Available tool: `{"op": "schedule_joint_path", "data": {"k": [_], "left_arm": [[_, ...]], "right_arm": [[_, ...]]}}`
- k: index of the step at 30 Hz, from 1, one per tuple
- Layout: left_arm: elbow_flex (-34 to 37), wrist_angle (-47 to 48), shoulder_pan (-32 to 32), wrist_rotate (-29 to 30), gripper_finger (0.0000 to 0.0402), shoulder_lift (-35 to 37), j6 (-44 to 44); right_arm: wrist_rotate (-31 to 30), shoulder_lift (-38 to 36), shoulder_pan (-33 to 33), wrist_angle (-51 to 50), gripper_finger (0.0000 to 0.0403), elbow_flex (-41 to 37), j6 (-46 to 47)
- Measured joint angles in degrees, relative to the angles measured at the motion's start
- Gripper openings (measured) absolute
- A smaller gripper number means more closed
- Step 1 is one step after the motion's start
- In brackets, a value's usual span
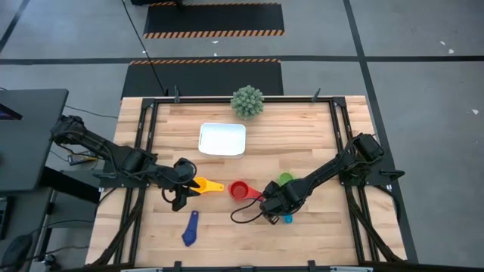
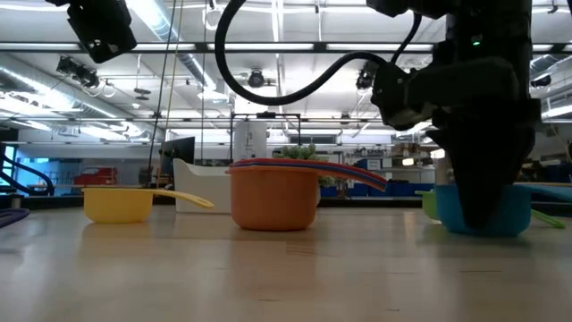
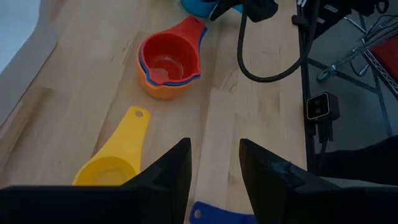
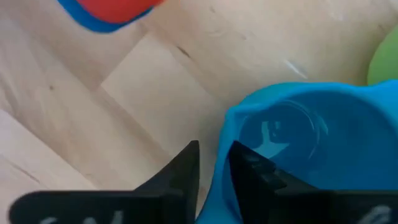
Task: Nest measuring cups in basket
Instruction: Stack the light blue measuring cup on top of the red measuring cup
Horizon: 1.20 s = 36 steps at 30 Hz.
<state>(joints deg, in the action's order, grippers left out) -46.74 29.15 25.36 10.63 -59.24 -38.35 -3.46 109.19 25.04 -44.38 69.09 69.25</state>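
Note:
A light blue measuring cup [image 4: 298,143] stands on the table at the near right, and my right gripper [image 4: 214,152] points down onto it, closing around its wall. A stack of orange, blue and red cups [image 1: 240,190] stands mid-table, with a yellow cup [image 1: 206,184] to its left and a green cup [image 1: 285,179] to its right. A navy cup [image 1: 190,228] lies near the front edge. The white basket [image 1: 221,139] sits farther back. My left gripper [image 3: 214,168] hovers open beside the yellow cup, with nothing between its fingers. My right gripper is closing around the light blue cup's side wall at the rim [image 4: 222,140], one finger inside the bowl and one finger [image 4: 186,165] outside. The fingers come from above, pointing down. The cup stands upright with its bottom [image 2: 487,228] on the table.
A spiky grey-green ball plant [image 1: 247,101] stands at the table's far edge behind the basket. A black cable [image 1: 243,217] loops in the air by the right gripper. Bare wood lies between the basket and the cups.

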Motion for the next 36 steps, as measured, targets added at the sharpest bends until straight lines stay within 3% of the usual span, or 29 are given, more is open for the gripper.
{"op": "schedule_joint_path", "data": {"k": [10,20,26,36], "left_arm": [[0.00,0.02,0.00,0.00,0.0141,0.00,0.02],[0.00,0.30,0.00,0.00,0.0141,0.00,0.20],[0.00,0.19,0.00,-0.02,0.0141,0.01,-1.94],[0.00,-0.37,-0.20,-0.87,0.0141,0.02,-4.20]], "right_arm": [[3.00,-1.14,0.45,-0.46,0.0033,0.01,-11.55],[3.17,-4.70,2.77,-3.28,0.0027,0.01,-34.85],[4.15,-5.31,3.07,-6.66,0.0027,2.73,-42.69],[-3.77,-5.25,-0.51,-10.02,0.0026,13.11,-55.08]]}}
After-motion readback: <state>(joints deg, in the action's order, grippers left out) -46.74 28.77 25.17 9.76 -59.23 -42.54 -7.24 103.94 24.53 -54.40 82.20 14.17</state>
